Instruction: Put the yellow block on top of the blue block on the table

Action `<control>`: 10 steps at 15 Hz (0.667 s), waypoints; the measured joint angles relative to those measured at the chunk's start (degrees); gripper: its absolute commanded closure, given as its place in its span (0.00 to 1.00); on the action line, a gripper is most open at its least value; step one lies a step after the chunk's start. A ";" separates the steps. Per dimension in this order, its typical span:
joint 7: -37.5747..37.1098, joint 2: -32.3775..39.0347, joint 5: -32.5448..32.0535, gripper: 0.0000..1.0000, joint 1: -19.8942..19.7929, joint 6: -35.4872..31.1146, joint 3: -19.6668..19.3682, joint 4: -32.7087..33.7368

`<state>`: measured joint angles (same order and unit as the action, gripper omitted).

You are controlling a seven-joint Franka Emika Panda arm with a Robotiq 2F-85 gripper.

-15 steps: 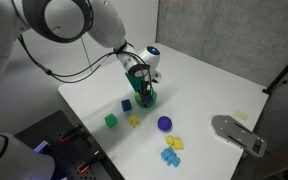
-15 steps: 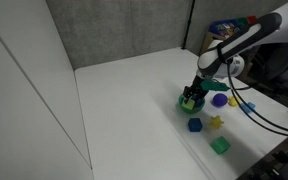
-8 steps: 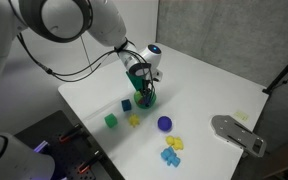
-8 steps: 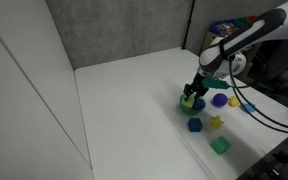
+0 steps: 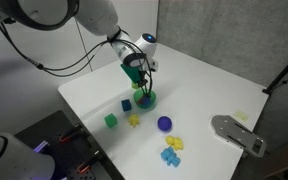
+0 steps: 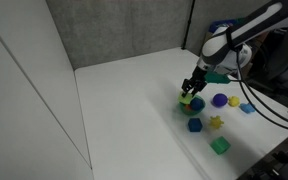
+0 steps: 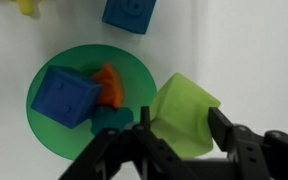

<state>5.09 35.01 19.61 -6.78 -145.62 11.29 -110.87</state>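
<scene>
Clamping a yellow-green plastic block [image 7: 184,115] between its two black fingers, the Robotiq gripper [image 7: 182,130] hangs at the right edge of a round green bowl [image 7: 89,58] in the wrist view. That bowl holds a larger blue block [image 7: 66,97], an orange piece [image 7: 108,85] and a teal piece [image 7: 112,118]. The small dark blue cube [image 7: 131,12] sits on the white matte table [image 7: 244,50] at the frame's top edge, just beyond the bowl.

The green bowl [image 7: 94,60] lies left of centre in the wrist view and carries an orange piece [image 7: 107,85]. In an exterior view, a green cube [image 5: 111,120], purple ball [image 5: 164,124] and light blue piece [image 5: 169,155] rest on the table [image 5: 214,90] at lower centre. A grey device [image 5: 239,135] sits at lower right.
</scene>
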 measured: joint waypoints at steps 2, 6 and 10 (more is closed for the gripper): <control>2.01 -2.31 0.00 0.65 0.19 0.44 1.56 -1.84; 7.18 -5.71 0.00 0.65 0.56 5.61 3.63 -5.22; 10.82 -7.19 0.00 0.65 0.80 11.49 3.32 -7.32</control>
<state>15.91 27.82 19.61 -5.98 -134.13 14.61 -118.19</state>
